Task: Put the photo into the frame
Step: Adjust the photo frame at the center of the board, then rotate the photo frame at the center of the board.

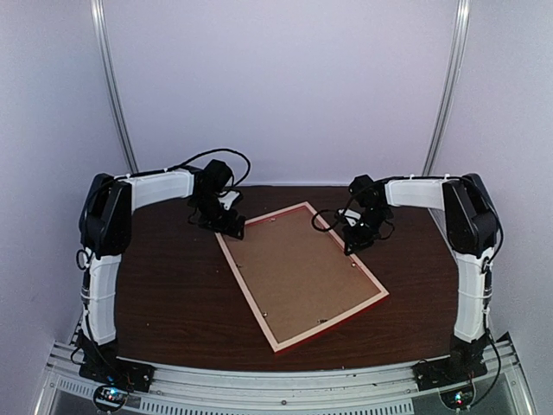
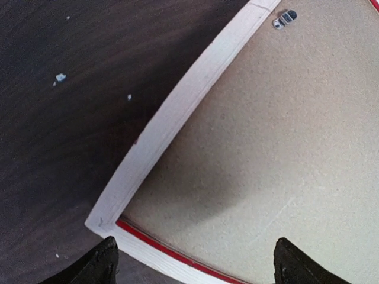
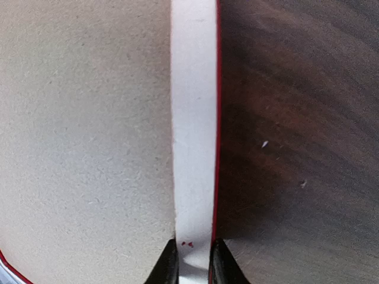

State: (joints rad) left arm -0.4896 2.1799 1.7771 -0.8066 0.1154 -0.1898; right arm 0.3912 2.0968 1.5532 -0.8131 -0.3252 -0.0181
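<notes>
The frame (image 1: 245, 288) is lying flat in the middle of the table (image 1: 164, 285), face down. Its pale wood back is pointing up, and a thin line of red is peeking out along the outer edge. Its long sides are running from about 11 o'clock to 5 o'clock in the top view. A brown backing board (image 1: 298, 272) is sitting inside it.

The photo is not showing in any view, so I cannot tell if it is hiding under the board or somewhere else.

The left gripper (image 1: 226, 223) is hanging over the frame's 11 o'clock corner with its fingers spread wide and holding nothing. The right gripper (image 3: 194, 260) is working at the frame's 2 o'clock side. Its fingers are set narrow, one on each side of the pale wood strip, pinching it.

The frame is looking light and stiff but thin, so I am guessing it could slide on the smooth table or bend if only one corner is lifted. The best place to hold it seems to be the wood strip at the edge, the way the right gripper is doing. The flat board is giving the fingers nothing to grab.

Counting up, I am seeing one frame, one backing board, two grippers and no photo. One small metal tab (image 2: 285, 18) is showing in the left wrist view. More tabs may be there, but in the top view they are looking too tiny to count.
</notes>
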